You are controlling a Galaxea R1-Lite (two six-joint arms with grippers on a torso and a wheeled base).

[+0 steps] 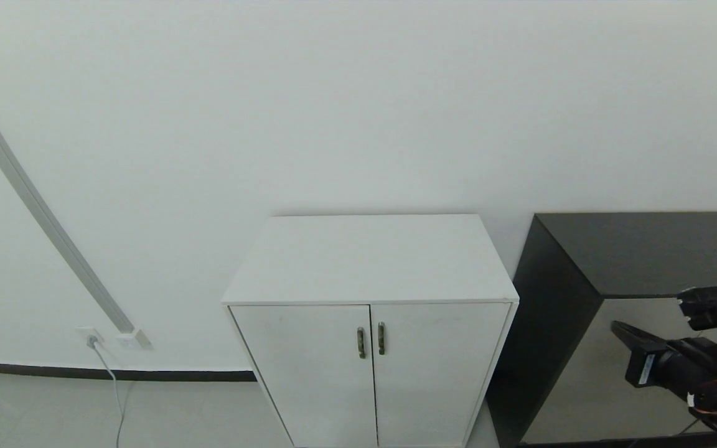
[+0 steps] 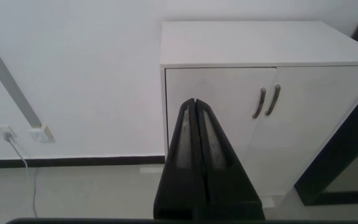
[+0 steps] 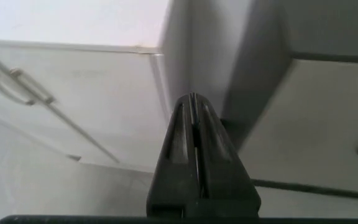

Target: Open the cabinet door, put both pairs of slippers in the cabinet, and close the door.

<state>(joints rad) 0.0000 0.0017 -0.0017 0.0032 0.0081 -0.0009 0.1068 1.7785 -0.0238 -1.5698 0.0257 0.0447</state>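
Head view: the white cabinet (image 1: 371,261) stands against the wall at 6 o'clock. Its left door (image 1: 309,373) and right door (image 1: 433,367) are both closed, and the two vertical bar handles (image 1: 361,343) sit side by side at the central seam. A black cabinet (image 1: 645,249) stands just beside it at 3 o'clock. A wall socket (image 1: 91,339) with a grey cable (image 1: 116,386) plugged in lies at 8 o'clock, at the foot of a slanting cable duct (image 1: 35,199). The right arm (image 1: 676,367) hangs at 4 o'clock, in front of the black cabinet. The left gripper (image 2: 195,101) has its fingers pressed together, holding nothing (it faces the left door, apart from it). The right gripper (image 3: 193,95) is likewise closed and empty, pointing at the gap between the two cabinets.
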